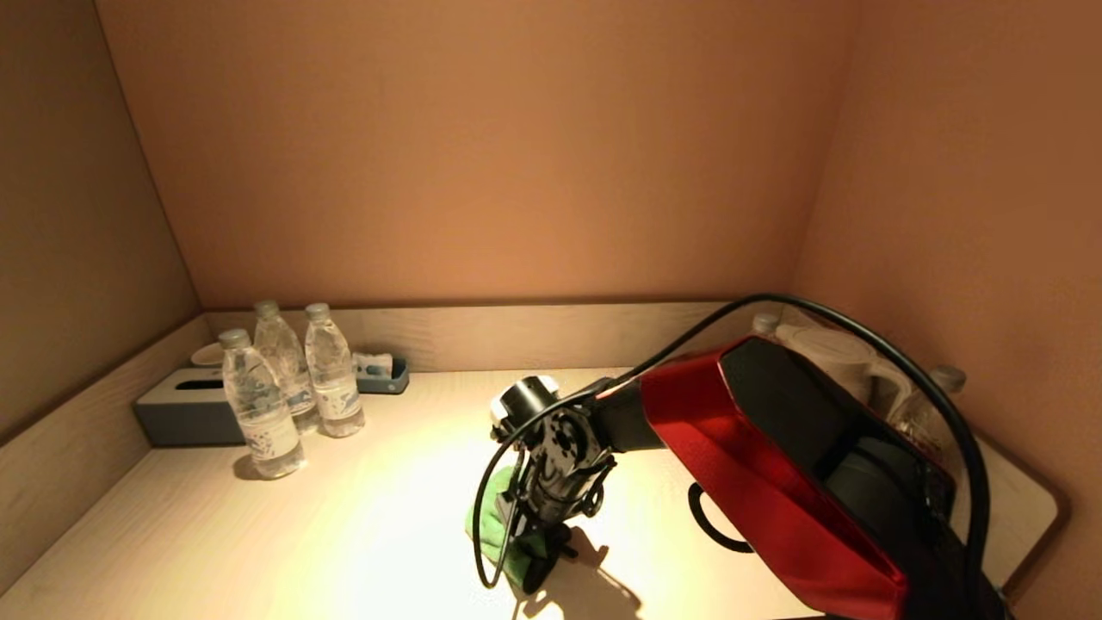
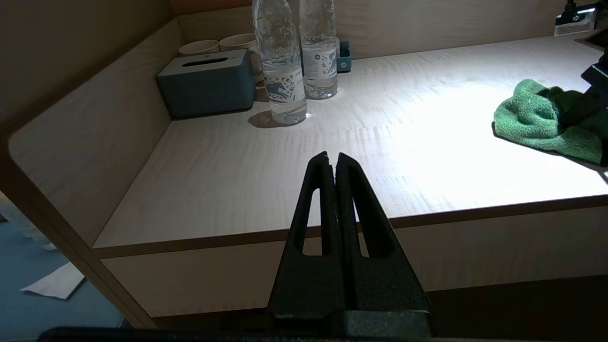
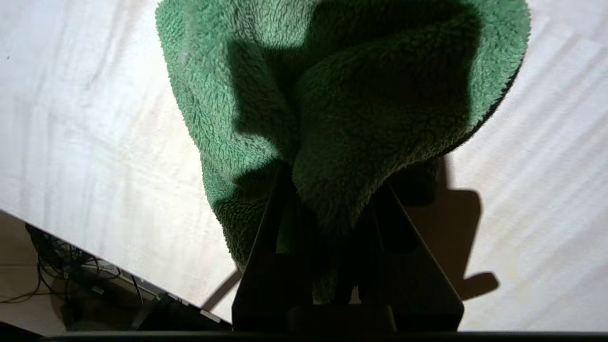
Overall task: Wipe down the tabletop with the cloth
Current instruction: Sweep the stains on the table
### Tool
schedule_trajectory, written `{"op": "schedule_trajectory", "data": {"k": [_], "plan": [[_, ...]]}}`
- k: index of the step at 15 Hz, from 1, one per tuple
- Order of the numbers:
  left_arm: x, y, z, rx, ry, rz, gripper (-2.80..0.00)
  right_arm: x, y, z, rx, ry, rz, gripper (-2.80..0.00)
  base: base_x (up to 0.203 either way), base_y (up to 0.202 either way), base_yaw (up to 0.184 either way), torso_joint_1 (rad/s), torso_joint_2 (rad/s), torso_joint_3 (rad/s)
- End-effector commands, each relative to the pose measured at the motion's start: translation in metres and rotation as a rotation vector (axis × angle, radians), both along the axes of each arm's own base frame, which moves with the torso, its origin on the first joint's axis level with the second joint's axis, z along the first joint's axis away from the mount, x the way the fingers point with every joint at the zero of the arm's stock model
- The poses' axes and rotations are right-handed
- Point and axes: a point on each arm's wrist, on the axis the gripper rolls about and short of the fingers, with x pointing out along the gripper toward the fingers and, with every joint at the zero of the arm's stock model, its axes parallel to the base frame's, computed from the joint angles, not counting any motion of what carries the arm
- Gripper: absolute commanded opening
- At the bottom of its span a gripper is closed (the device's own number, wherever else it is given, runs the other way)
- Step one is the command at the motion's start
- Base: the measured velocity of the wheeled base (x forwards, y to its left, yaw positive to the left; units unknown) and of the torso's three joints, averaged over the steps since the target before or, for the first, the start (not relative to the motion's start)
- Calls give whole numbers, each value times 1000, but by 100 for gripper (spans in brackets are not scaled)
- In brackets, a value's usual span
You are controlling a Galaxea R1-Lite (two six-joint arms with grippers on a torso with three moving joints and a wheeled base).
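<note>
The right tool (image 3: 327, 199) was pinching a fold of the green cloth (image 3: 332, 95); its two fingers were closed on the fabric, which bunched up between them and spread out on the desk (image 3: 85, 118) beyond the tips. In the head view the cloth (image 1: 491, 521) lay on the front middle part of the desk (image 1: 362, 517), under the right tool (image 1: 538, 560), close to the front edge. The right arm reached from the right side over the desk, its red and black link low in front of the camera, and the wrist bent downward so the tool pointed at the desk surface. A black cable looped along this arm.

The left tool (image 2: 332, 161) was pressed together and held nothing. It hovered outside the front edge of the desk (image 2: 237, 190), at the left part, pointing toward the back corner.

In that back left corner stood three water bottles (image 1: 284, 387), just beside a grey-blue tissue box (image 1: 185, 409). Two cups (image 2: 216, 45) stood behind the box. A white kettle (image 1: 831, 353) was at the back right, partly hidden by the arm.
</note>
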Motion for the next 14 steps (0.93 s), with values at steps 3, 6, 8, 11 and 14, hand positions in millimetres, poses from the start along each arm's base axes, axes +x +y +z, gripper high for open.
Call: {"op": "schedule_trajectory", "data": {"k": [3, 6, 8, 11, 14], "plan": [[0, 0, 0, 0, 2, 1, -280, -23, 0, 17, -1, 1, 31, -280, 0, 0, 0, 0, 0, 0], [0, 0, 0, 0, 1, -1, -280, -31, -7, 18, -15, 18, 31, -280, 0, 0, 0, 0, 0, 0], [0, 0, 0, 0, 1, -1, -280, -29, -18, 13, -22, 21, 8, -280, 0, 0, 0, 0, 0, 0], [0, 0, 0, 0, 1, -1, -280, -5, -56, -1, -14, 2, -100, -280, 0, 0, 0, 0, 0, 0], [0, 0, 0, 0, 1, 1, -280, 14, -89, 4, -4, -11, -191, -280, 0, 0, 0, 0, 0, 0]]}}
